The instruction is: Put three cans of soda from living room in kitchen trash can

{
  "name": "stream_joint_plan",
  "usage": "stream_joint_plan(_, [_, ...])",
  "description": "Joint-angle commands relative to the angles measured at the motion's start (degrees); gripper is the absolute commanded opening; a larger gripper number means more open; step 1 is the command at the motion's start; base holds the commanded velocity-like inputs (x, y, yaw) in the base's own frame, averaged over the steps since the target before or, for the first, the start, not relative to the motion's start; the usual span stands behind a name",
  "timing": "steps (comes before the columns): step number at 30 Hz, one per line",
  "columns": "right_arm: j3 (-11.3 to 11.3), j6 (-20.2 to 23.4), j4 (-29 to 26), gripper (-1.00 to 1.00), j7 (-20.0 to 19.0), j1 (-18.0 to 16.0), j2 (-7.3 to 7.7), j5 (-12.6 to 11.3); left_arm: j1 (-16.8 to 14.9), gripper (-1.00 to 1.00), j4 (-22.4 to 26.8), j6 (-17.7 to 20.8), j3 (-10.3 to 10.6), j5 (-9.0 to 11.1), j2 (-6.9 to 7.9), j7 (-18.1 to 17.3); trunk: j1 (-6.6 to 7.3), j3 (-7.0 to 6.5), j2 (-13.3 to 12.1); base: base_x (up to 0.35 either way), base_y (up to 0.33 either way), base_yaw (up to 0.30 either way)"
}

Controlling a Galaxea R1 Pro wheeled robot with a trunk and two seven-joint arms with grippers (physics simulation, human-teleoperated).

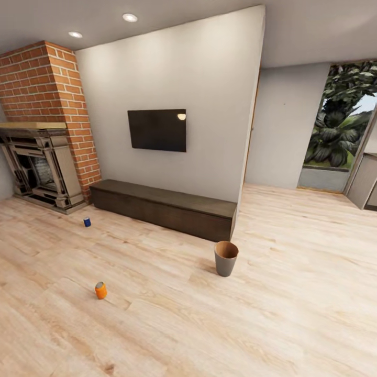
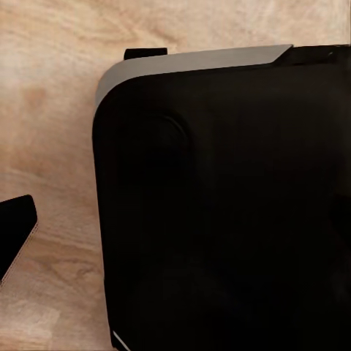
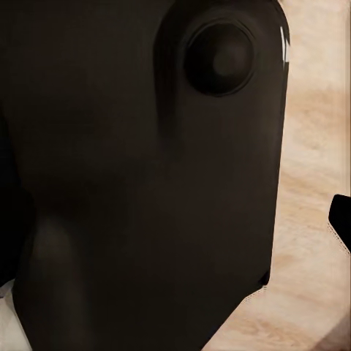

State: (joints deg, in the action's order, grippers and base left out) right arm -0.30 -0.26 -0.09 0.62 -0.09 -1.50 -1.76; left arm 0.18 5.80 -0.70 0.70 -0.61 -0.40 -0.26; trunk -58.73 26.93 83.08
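From my head camera I see two cans on the plank floor: an orange can (image 1: pixel 100 290) near me on the left, and a blue can (image 1: pixel 87 222) farther off, in front of the fireplace (image 1: pixel 39 167). The bin (image 1: pixel 225 258) stands upright on the floor, just off the end of the low cabinet (image 1: pixel 165 207) under the TV (image 1: pixel 157 130), well apart from both cans. I judge the cans light, stiff and smooth, thin-walled enough to dent, so I would take each across the middle of its round side, gently, and lift it straight. The orange one seems slightly tilted, though it is too small to be sure. My wrist cameras look at dark parts of my own body over the floor; a dark tip shows at the edge of each, but I cannot tell how far either gripper is open, or whether it holds anything.
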Motion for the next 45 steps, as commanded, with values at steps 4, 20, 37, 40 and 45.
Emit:
stream_joint_plan(4, [0.03, 0.00, 0.00, 1.00, 0.00, 0.00, -0.01, 0.00, 0.00, 1.00, 0.00, 0.00, 0.00, 0.01, 0.00, 0.00, 0.00, 0.00, 0.00, 0.336, 0.000, 0.000])
stream_joint_plan(20, [0.03, 0.00, 0.00, 1.00, 0.00, 0.00, 0.00, 0.00, -0.02, 1.00, 0.00, 0.00, 0.00, 0.00, -0.03, 0.00, 0.00, 0.00, 0.00, 0.336, 0.000, 0.000])
stream_joint_plan(37, [-0.05, 0.00, 0.00, 1.00, 0.01, 0.00, -0.04, -0.01, 0.00, 1.00, 0.00, 0.00, 0.00, 0.00, -0.04, 0.00, 0.00, 0.00, 0.00, 0.336, 0.000, -0.110])
stream_joint_plan(40, [-0.03, 0.00, 0.00, 1.00, 0.00, 0.00, -0.04, 0.00, 0.00, 1.00, 0.00, 0.00, 0.00, 0.02, -0.04, 0.00, 0.00, 0.00, 0.00, 0.336, 0.000, -0.222])
stream_joint_plan(45, [-0.05, 0.00, 0.00, 1.00, 0.00, 0.00, 0.00, -0.01, 0.00, 1.00, 0.00, 0.00, 0.00, 0.00, -0.04, 0.00, 0.00, 0.00, 0.00, 0.336, 0.000, -0.049])
